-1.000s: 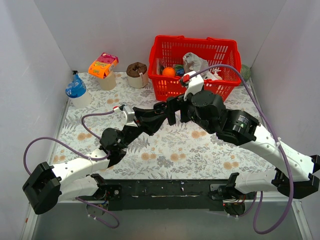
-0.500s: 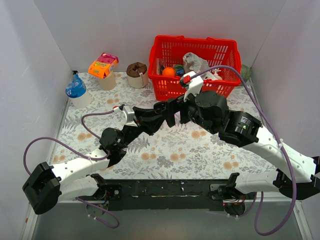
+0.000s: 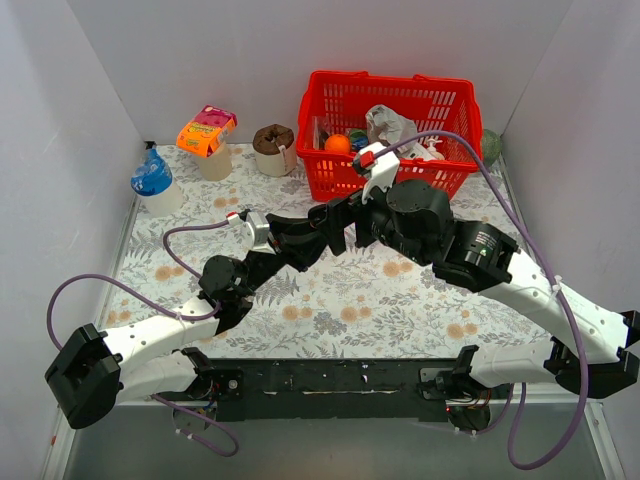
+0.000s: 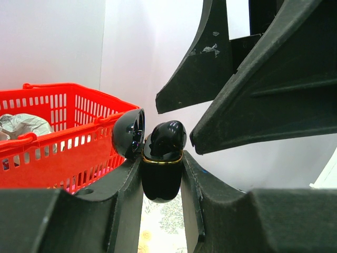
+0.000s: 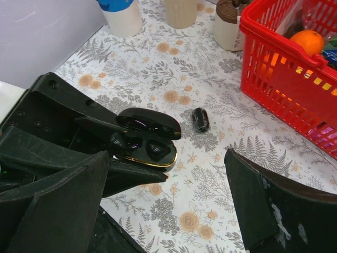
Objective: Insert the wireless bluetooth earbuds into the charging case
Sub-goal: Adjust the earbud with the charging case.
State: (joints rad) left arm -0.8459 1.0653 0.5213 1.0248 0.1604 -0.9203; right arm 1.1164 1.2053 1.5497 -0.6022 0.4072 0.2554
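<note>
Floral tabletop (image 3: pixel 340 300): left tool (image 4: pixel 160 164) clamped tight on the open charging case (image 5: pixel 150 142), lid up. Right tool (image 5: pixel 167 174) spread wide, empty, hovering over it. One earbud (image 5: pixel 200 119) lies loose nearby.

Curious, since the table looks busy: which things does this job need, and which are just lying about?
In the job: glossy black gold-rimmed charging case, open, held in the left jaws; small black plastic earbud loose on the floral cloth.
Lying about: red plastic basket; blue-capped white bottle; orange-wrapped cup; brown-topped white cup.
</note>
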